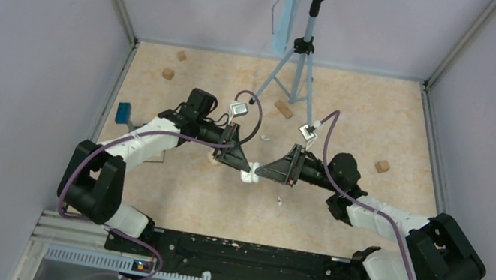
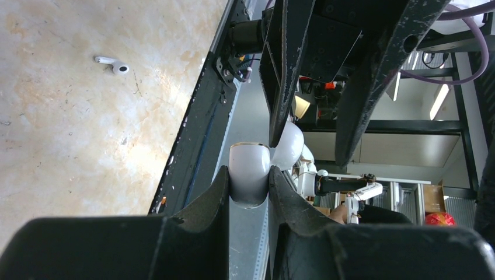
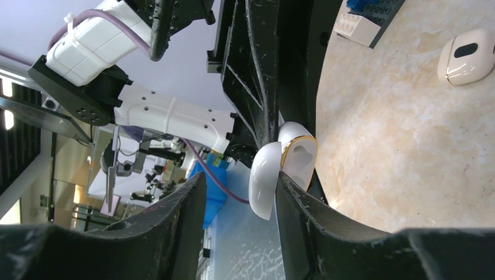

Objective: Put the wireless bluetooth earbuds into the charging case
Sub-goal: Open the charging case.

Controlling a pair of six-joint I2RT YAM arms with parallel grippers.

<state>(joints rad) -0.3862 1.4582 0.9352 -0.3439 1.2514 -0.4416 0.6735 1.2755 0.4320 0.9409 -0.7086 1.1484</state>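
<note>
Left wrist view: my left fingers (image 2: 215, 201) are clamped tight on the body of the charging case (image 2: 250, 172), holding it off the counter (image 2: 70, 146). The right fingers (image 3: 295, 216) stand partly apart around the open lid (image 3: 262, 178). One touches it, the other is clear, and nothing is pinched. Two earbuds lie loose on the counter, well apart from the case.

I judge the lid needs to swing fully back, so I'd push gently near its free edge, keep the left grip low on the body, and avoid twisting the hinge.

I cannot see the sockets, so I cannot say whether a bud already sits inside. From above the case is only a white blob between the arms.
</note>
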